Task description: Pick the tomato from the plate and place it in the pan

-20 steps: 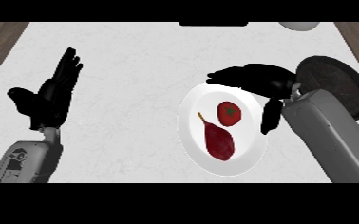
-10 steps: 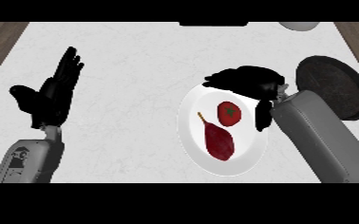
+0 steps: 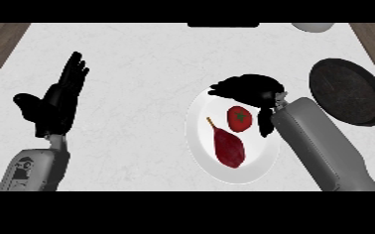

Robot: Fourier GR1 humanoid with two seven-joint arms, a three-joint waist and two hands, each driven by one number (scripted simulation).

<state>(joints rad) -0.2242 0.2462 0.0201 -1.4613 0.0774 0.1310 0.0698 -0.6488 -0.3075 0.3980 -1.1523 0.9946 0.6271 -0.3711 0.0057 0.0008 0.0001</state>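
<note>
The reach toward the tomato appears to be the step in hand, with nothing yet lifted. The tomato is seen lying on the white plate, in its upper half and toward the right rim, round, smooth and glossy red with a small dark green mark at its top. Below and to the left of it on the same plate a darker red, pear-shaped thing with a thin stem is laid, close beside the tomato but apart from it. The right hand is held over the plate's upper rim, just above the tomato; its black fingers are curled downward but are closed on nothing, and the thumb is seen at the tomato's right side. Whether any finger touches the tomato cannot be told. For the next move, the hand would probably need to be lowered so that the tomato is enclosed between fingers and thumb, without the dark red thing being nudged; a round, smooth skin is likely to roll if caught off centre. The pan, a dark, matte round shape, is set near the counter's right edge, just beside the plate. The left hand rests open, fingers up, near the left edge of the pale marbled counter.
</note>
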